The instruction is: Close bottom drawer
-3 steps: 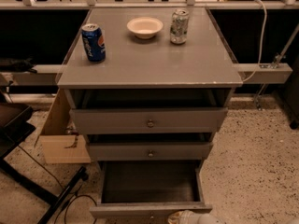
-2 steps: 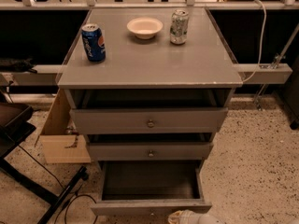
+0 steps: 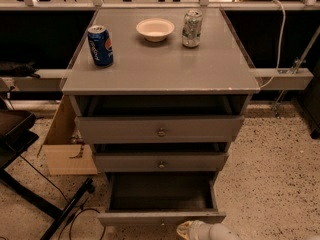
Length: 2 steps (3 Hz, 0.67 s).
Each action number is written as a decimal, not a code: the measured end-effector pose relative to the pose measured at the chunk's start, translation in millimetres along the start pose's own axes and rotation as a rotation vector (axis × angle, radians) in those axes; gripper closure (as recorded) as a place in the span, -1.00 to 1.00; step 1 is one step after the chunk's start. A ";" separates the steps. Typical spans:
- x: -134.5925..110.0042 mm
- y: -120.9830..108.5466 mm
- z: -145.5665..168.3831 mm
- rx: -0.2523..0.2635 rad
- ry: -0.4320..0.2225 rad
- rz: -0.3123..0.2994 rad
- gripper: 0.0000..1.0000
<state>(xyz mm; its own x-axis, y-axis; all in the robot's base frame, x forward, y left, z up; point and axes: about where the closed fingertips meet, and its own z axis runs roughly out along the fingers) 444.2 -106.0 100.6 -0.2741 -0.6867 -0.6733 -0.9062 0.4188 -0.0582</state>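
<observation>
The bottom drawer (image 3: 161, 218) of the grey cabinet is pulled far out, its empty grey box open to view and its slim front panel near the lower edge of the camera view. Its knob shows. My gripper (image 3: 192, 231) is at the very bottom edge, just in front of the right part of that front panel. Only its pale tip and white arm show. The top drawer (image 3: 160, 129) and middle drawer (image 3: 160, 161) stand slightly out, each with a round metal knob.
On the cabinet top (image 3: 160, 69) stand a blue Pepsi can (image 3: 100, 45), a white bowl (image 3: 155, 29) and a silver can (image 3: 192, 28). A cardboard box (image 3: 65, 144) and a black chair base (image 3: 30, 184) are left of the cabinet. Speckled floor lies to the right.
My gripper has crept slightly further into view at the bottom edge, in front of the bottom drawer. The drawer has moved slightly inward.
</observation>
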 end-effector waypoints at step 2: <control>1.7 -17.9 20.6 0.013 -0.021 -0.019 1.00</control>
<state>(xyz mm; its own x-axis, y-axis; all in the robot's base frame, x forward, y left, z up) 466.6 -102.4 85.2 -0.2499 -0.6821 -0.6872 -0.9069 0.4135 -0.0807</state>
